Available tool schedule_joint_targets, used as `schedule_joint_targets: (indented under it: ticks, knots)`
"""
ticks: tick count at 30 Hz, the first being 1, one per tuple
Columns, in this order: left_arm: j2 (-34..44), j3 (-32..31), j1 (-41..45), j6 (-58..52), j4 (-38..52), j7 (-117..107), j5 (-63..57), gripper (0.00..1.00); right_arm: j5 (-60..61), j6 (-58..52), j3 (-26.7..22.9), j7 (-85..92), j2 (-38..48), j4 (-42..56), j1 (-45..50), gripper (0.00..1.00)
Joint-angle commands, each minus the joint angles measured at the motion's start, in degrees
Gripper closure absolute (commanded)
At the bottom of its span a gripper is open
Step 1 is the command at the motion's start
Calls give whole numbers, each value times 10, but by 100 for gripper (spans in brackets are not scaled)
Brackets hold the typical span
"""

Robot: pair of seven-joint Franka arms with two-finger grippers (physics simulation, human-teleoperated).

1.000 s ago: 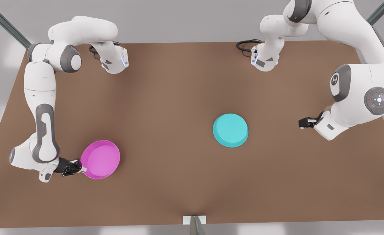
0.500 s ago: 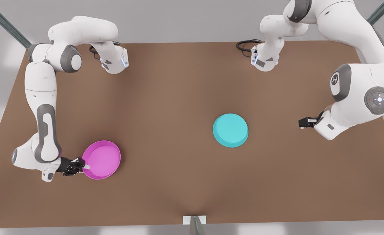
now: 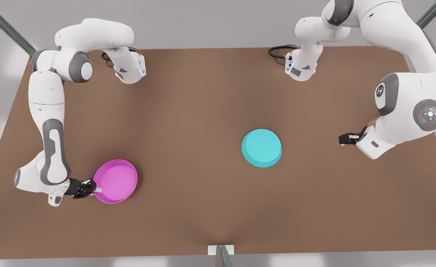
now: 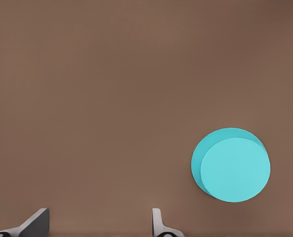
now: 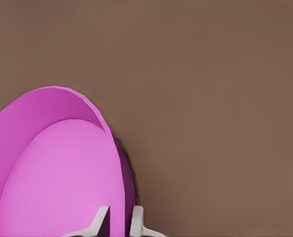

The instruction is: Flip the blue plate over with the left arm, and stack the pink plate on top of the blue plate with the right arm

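Note:
The pink plate (image 3: 116, 181) lies rim up near the front view's lower left. My right gripper (image 3: 96, 190) is shut on its near rim. In the right wrist view the two pale fingers (image 5: 101, 221) pinch the pink plate's (image 5: 57, 177) wall, one inside and one outside. The blue plate (image 3: 261, 147) rests on the table right of centre, showing a flat face and a band of side wall. My left gripper (image 3: 345, 139) hovers well off to its right, open, with the blue plate (image 4: 231, 165) ahead of its spread fingertips (image 4: 35, 223).
A brown table (image 3: 203, 111) carries both plates, with wide bare surface between them. The arm bases (image 3: 129, 68) (image 3: 301, 68) stand at the far edge, and a small bracket (image 3: 220, 252) sits at the near edge.
My right gripper and the pink plate have edged slightly toward the front view's right. The left arm and the blue plate have stayed put.

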State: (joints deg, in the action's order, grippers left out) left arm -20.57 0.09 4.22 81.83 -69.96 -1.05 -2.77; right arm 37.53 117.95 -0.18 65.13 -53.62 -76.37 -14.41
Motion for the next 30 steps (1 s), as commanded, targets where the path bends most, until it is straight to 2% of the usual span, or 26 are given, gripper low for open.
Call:
schedule_joint_targets:
  ticks: [1, 3, 6, 7, 20, 30]
  knots:
    - [0, 0, 0, 0, 1, 0, 0, 0, 0, 0, 0, 1, 0, 0, 0, 79]
    - [0, 0, 0, 0, 0, 0, 0, 0, 0, 0, 0, 2, -1, -2, 0, 77]
    - [0, 0, 0, 0, 0, 0, 0, 0, 0, 1, 0, 0, -1, -4, 0, 69]
    - [0, 0, 0, 0, 0, 0, 0, 0, 0, 0, 0, 0, -1, -4, 0, 79]
    - [1, 0, 0, 0, 1, 0, 0, 0, 1, -34, 4, -88, 13, 3, 9, 79]
    - [0, 0, 0, 0, 0, 0, 0, 0, 1, -43, 0, -124, 40, -4, 78, 79]
